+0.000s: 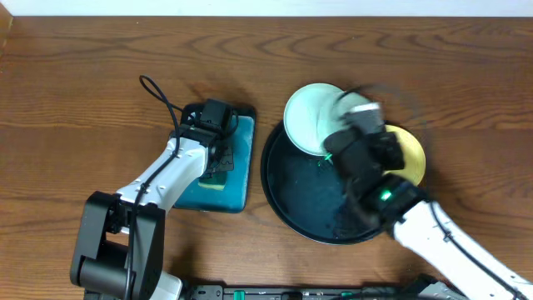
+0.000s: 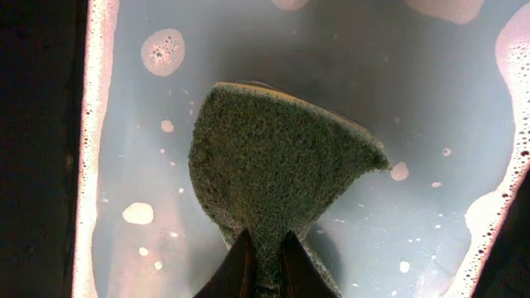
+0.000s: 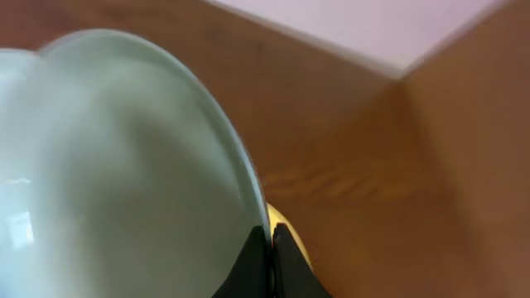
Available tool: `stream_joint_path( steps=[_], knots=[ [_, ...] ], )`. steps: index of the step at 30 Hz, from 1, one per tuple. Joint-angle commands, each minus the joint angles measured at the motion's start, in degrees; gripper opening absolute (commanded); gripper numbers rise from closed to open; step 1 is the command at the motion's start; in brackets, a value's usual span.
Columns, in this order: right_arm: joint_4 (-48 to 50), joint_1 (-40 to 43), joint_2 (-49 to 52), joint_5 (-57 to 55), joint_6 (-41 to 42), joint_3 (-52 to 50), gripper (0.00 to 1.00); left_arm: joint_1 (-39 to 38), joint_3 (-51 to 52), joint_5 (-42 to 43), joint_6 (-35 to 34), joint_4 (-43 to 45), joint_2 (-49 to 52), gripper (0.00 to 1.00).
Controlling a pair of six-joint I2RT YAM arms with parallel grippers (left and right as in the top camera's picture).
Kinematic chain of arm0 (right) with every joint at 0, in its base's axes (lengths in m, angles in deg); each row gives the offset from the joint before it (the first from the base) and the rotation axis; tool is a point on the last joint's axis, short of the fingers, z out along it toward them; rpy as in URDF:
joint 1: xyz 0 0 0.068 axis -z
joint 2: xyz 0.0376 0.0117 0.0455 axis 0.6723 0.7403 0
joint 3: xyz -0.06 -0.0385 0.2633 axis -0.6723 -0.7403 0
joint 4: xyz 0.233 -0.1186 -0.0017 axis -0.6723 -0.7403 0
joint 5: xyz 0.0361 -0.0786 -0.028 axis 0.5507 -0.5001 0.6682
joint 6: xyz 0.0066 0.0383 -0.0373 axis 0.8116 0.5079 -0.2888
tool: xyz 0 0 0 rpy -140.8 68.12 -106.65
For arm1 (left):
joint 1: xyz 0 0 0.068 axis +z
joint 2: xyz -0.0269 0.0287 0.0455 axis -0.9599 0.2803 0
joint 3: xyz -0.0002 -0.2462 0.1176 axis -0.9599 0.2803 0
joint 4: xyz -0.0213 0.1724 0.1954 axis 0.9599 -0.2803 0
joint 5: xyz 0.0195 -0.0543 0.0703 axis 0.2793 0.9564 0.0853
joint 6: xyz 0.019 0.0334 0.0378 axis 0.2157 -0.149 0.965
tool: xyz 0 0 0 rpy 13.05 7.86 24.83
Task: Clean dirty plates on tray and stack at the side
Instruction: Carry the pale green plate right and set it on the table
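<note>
Right claw [image 3: 270, 252]: jaws pinched almost together on the thin rim of the pale mint plate [image 1: 308, 112]; the grip is on the plate's right edge.
Left claw [image 2: 265, 266]: squeezed tight on the narrow end of a green sponge [image 2: 273, 157], which fans out wide beyond the fingertips.
Right arm [image 1: 450, 242]: white, coming in from the near right corner and reaching over the tray toward its far side.
Left arm [image 1: 158, 179]: white on a black base at the near left, stretched toward the far right and ending over the teal tray.
Tray [image 1: 304, 187]: big, round, glossy black, right of centre on the table; its bare floor shows a fine speckle that looks wet.
Teal tray [image 1: 243, 179]: smaller and rectangular, just left of the black one and not touching it; it holds shallow soapy water [image 2: 373, 83], with foam along its edges.
Sponge position: down in that water, scrubby green face up, a pale layer showing at its near edge.
Mint plate position: in the air over the tray's far side; a second mint plate lies across the far left rim, part inside and part out.
Yellow plate [image 1: 412, 154]: at the tray's far right edge, poking out past the rim, half hidden under the right claw.
Table [image 1: 83, 75]: brown wood grain.
Wall [image 3: 389, 25]: pale, at the table's far edge.
</note>
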Motion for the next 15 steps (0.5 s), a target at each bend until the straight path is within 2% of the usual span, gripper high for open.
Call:
stream_joint_path(
  steps=[1, 6, 15],
  knots=[
    [-0.24, 10.60, -0.81, 18.73, 18.47, 1.14, 0.01, 0.20, 0.98, 0.13, 0.55, -0.44, 0.17, 0.08],
    [0.07, 25.83, -0.79, 32.57, 24.57, 1.14, 0.01, 0.20, 0.98, 0.13, 0.55, -0.42, 0.17, 0.08],
    [-2.47, 51.30, -0.57, 40.52, 32.70, 1.09, 0.01, 0.20, 0.98, 0.13, 0.55, -0.39, 0.17, 0.08]
  ],
)
